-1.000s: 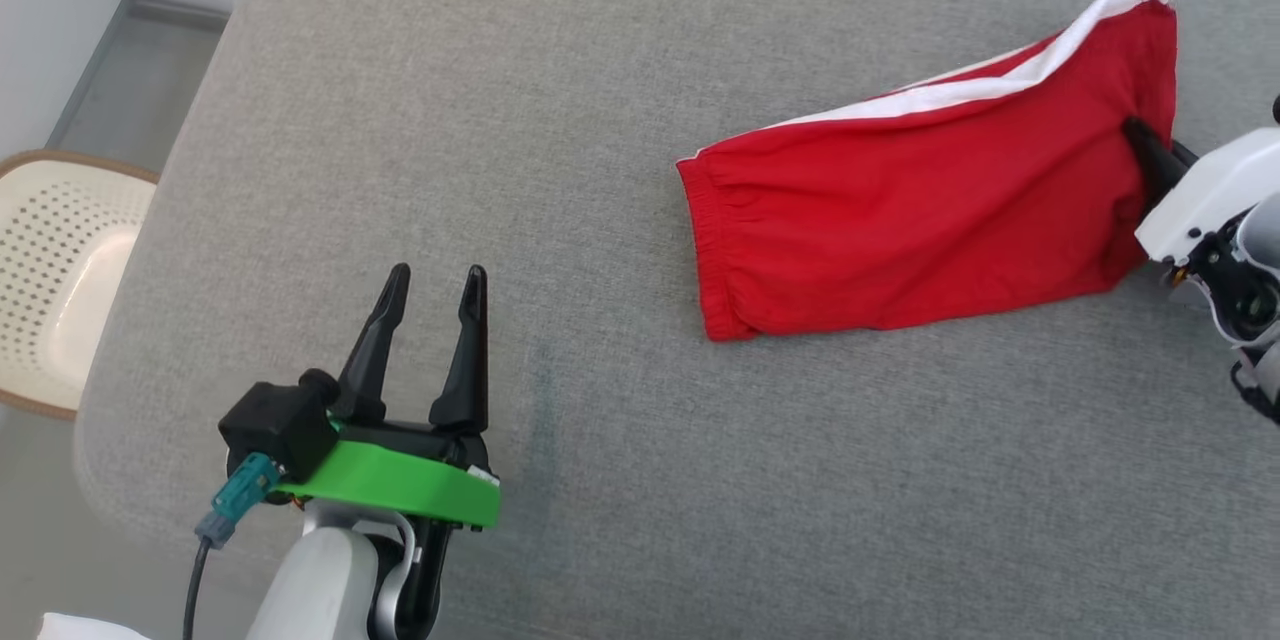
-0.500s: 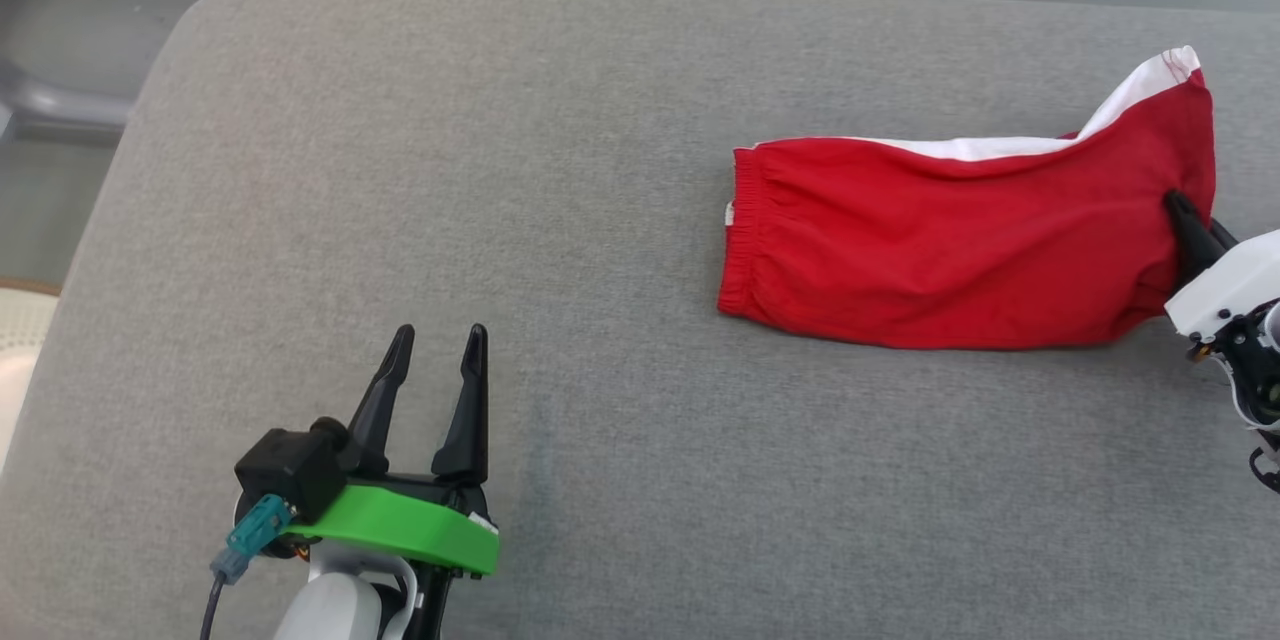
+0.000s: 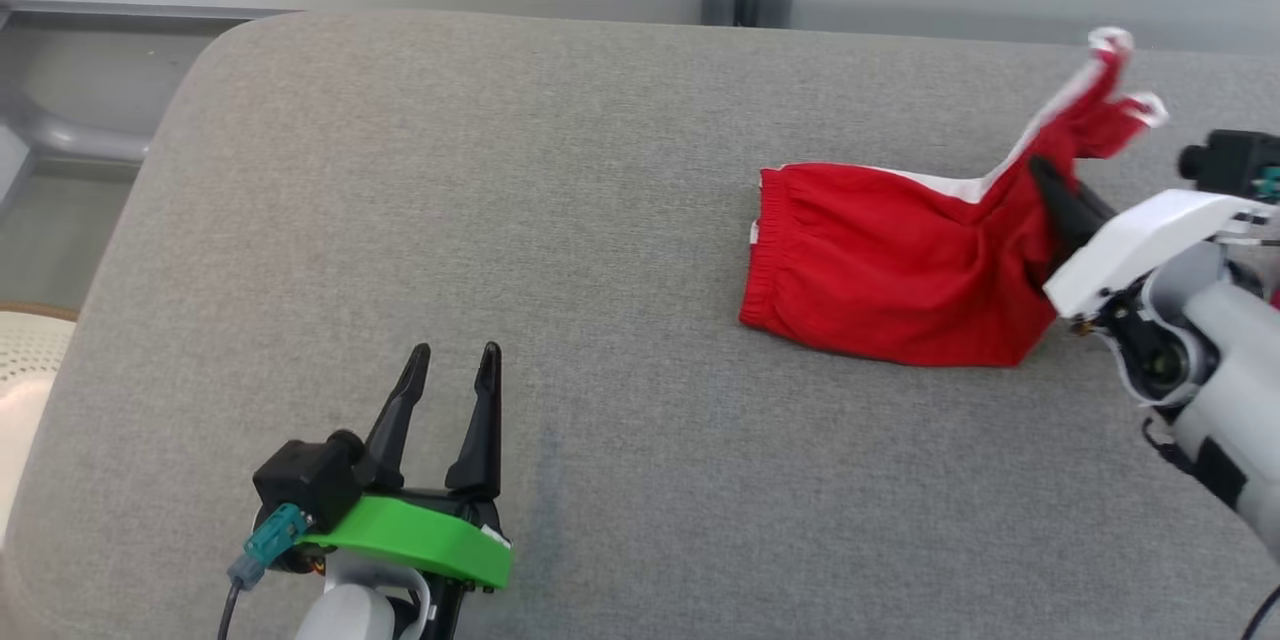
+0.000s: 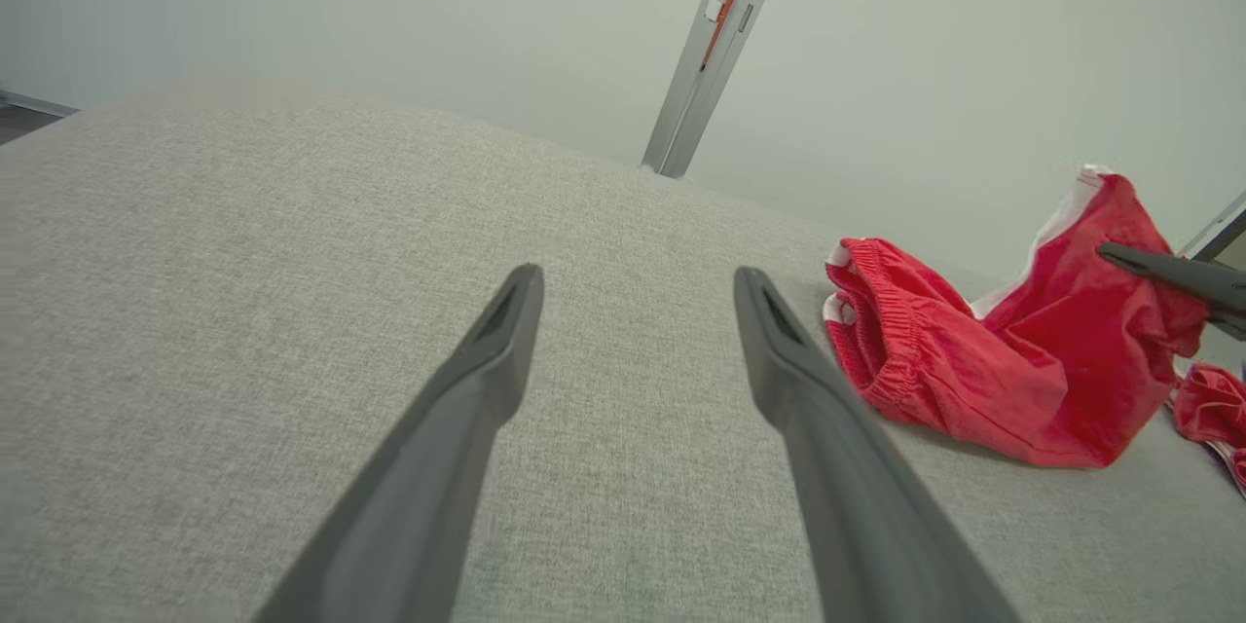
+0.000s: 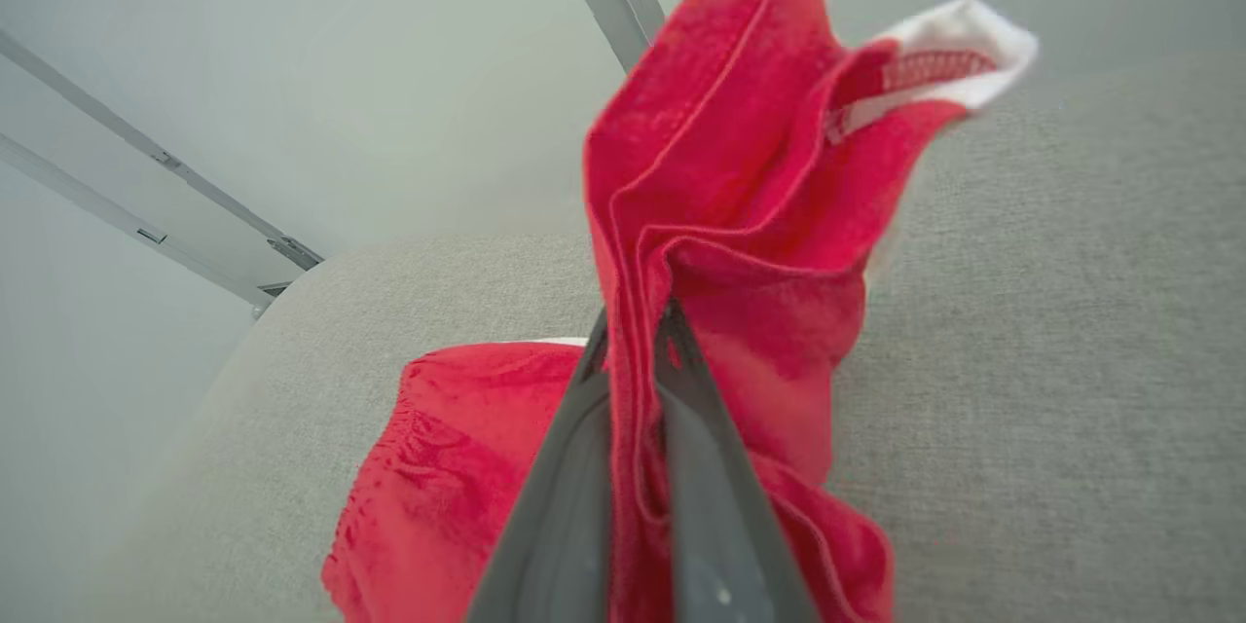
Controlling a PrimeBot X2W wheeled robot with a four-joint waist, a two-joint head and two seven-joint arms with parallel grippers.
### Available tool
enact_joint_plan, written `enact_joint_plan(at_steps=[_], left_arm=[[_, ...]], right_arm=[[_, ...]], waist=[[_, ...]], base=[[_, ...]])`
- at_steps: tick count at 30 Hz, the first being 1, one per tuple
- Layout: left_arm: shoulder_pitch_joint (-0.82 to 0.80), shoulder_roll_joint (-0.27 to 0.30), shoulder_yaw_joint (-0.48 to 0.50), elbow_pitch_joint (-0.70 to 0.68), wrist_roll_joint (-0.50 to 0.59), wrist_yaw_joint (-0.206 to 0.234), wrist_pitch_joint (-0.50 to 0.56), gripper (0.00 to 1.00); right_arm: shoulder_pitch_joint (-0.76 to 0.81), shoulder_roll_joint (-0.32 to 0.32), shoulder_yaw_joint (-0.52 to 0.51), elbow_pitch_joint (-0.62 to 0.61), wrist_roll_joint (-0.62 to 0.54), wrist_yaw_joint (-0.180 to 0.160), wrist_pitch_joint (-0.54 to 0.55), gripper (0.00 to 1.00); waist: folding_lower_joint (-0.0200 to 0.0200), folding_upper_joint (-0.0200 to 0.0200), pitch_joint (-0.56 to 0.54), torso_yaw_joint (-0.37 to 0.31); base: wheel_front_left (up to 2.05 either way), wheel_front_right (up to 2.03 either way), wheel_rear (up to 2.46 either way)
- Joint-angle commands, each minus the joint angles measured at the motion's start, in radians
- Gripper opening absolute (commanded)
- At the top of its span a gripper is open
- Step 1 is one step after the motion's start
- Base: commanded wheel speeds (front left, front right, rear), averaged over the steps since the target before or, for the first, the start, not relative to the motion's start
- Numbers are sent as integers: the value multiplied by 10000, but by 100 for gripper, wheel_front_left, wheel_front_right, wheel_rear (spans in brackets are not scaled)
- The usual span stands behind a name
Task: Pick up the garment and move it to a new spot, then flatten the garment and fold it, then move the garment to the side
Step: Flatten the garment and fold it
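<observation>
A: Three stages to check. Signed any off?

B: Signed off none. Found garment (image 3: 880, 290) on cushion (image 3: 500, 170), right side, one corner raised; judged a stage begun, could not tell which.

A: Checked the arms?

B: Noted right gripper (image 5: 635, 331) clamped on that corner, angled slightly downward. Noted left gripper (image 3: 455, 352) parted, empty, hovering near left.
</observation>
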Motion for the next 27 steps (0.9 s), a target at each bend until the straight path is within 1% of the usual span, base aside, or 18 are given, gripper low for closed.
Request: enact_joint_plan(at_steps=[1, 7, 12, 16, 17, 18, 19, 20, 23, 27], left_arm=[[153, -8, -1, 37, 10, -30, -28, 100], [36, -47, -70, 129, -83, -39, -28, 100], [-152, -77, -122, 241, -151, -47, -28, 100], [-213, -88, -106, 317, -201, -50, -28, 100], [-222, -89, -96, 328, -189, -50, -28, 100], [-221, -92, -82, 349, -188, -51, -28, 100], [-205, -93, -55, 365, -190, -52, -28, 100], [-165, -93, -24, 393, -200, -52, -28, 100], [-50, -97, 5, 447, -209, -53, -28, 100], [54, -97, 28, 473, -181, -53, -28, 100]], right_arm=[[-127, 183, 167, -67, -145, 4, 92, 0], [-459, 1007, 762, 289, -522, 4, 531, 0], [-709, 1737, 1137, 1129, -769, 4, 820, 0], [-861, 2227, 1407, 1799, -961, 4, 1039, 0], [-889, 2306, 1457, 1880, -1003, 4, 1067, 9], [-902, 2400, 1502, 1958, -1008, 4, 1059, 26], [-901, 2463, 1568, 1988, -1064, 4, 1070, 47], [-898, 2526, 1645, 2009, -1119, 4, 1071, 100], [-814, 2639, 1822, 1908, -1197, 4, 1047, 100], [-670, 2635, 2005, 1462, -1323, 4, 734, 100]], waist=[[1, 0, -71, 242], [1, 0, 50, 739], [1, 0, 196, 1074], [1, 0, 215, 1175], [1, 0, 207, 1176], [1, 0, 187, 1164], [1, 0, 156, 1135], [1, 0, 115, 1087], [1, 0, -33, 882], [1, 0, -258, 482]], base=[[0, 0, 0], [0, 0, 0], [0, 0, 0], [0, 0, 0], [0, 0, 0], [0, 0, 0], [0, 0, 0], [0, 0, 0], [0, 0, 0], [0, 0, 0]])
